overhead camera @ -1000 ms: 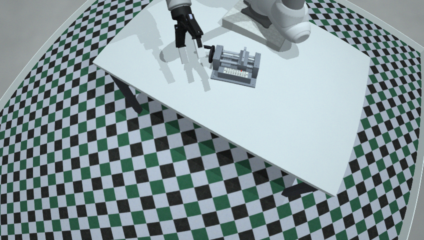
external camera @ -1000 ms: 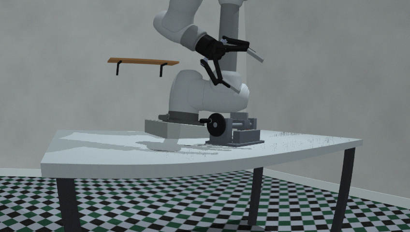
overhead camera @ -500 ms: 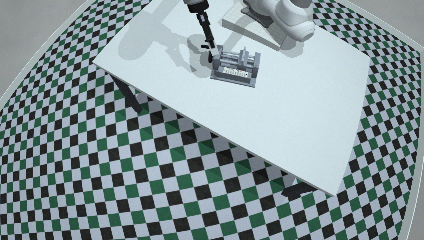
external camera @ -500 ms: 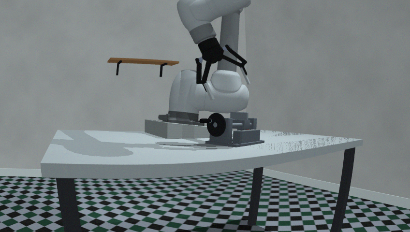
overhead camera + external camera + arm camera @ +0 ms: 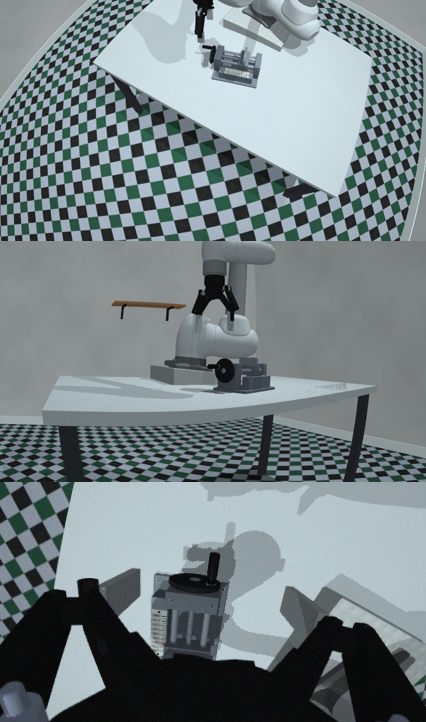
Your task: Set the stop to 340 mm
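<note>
- Black two-finger gripper [image 5: 214, 321] spread fully wide, gripping nothing, poised well above the fixture.
- Black round handwheel [image 5: 224, 370] with side knob at the grey metal stop fixture's [image 5: 237, 66] end, on the white table [image 5: 299, 119].

A white table [image 5: 125, 408] on dark legs [image 5: 70, 453] stands on a floor [image 5: 119, 178] chequered in black, green and pale squares. Behind the table rises a mottled grey wall [image 5: 60, 276], with a pale skirting strip [image 5: 328, 430] along its foot. On the wall, above the table's far edge, hangs a wooden shelf [image 5: 147, 304] on two black brackets [image 5: 122, 311].
</note>
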You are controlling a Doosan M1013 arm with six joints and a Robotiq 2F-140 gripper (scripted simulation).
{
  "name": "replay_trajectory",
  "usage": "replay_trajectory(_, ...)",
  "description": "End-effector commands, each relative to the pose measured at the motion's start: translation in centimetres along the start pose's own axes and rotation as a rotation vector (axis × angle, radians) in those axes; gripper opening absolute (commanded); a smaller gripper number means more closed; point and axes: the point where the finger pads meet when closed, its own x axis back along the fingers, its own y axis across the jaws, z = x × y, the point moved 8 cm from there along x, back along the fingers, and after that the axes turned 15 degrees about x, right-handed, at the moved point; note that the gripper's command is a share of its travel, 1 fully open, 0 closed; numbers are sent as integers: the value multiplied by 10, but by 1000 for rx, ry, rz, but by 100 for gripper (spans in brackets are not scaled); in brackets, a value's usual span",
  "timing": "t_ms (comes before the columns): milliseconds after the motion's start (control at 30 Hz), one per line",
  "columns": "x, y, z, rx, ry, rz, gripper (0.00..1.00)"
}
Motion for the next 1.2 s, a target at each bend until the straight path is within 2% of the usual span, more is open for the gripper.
replay_trajectory(0,2,1,1,-15,14,-11,100)
replay_trajectory(433,2,1,1,-16,15,-12,100)
replay_trajectory(467,2,1,1,-16,15,-12,33)
replay_trajectory(667,2,-13,-7,-18,14,-7,33)
replay_trajectory(967,1,-103,-55,-18,14,-7,33)
replay_trajectory(1067,1,-117,-63,-18,14,-7,33)
replay_trajectory(1167,0,-118,-63,-18,14,-7,33)
